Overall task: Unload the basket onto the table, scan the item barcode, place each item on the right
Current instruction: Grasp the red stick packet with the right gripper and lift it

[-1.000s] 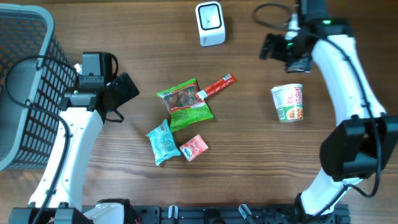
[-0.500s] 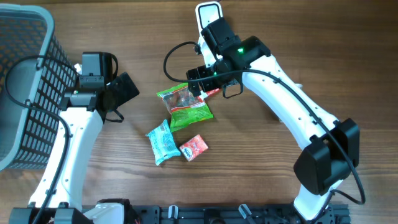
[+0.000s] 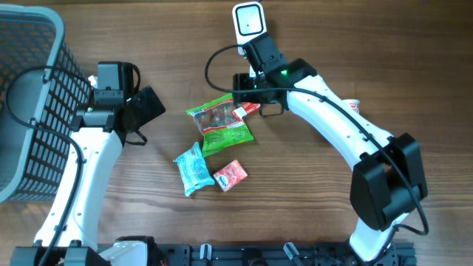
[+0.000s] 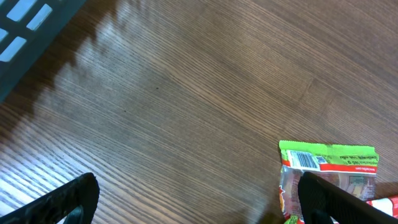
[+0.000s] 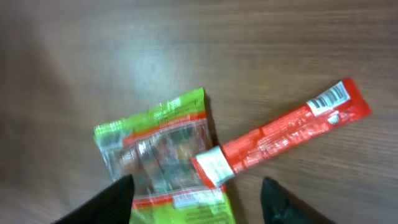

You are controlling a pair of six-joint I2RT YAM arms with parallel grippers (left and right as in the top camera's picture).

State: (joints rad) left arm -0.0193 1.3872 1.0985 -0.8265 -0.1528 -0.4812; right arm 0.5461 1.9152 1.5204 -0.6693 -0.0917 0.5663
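Between parted fingers of right gripper [image 5: 196, 183]: white end of red stick sachet [image 5: 283, 130], overlapping green snack packet [image 5: 158, 149]. Left gripper [image 4: 199, 186] spread wide, empty.

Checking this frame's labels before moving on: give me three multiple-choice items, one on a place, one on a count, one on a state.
1. The right gripper is above: A) no item at all; B) the red stick packet and green packet; C) the blue packet.
2. Flat packets seen overhead: A) two; B) four; C) six.
3. The left gripper is: A) open, empty; B) shut on a packet; C) shut, empty.
Answers: 1 B, both lie under its fingers in its wrist view; 2 B, green, red stick, blue, small red packet; 3 A, fingers wide apart, nothing between.
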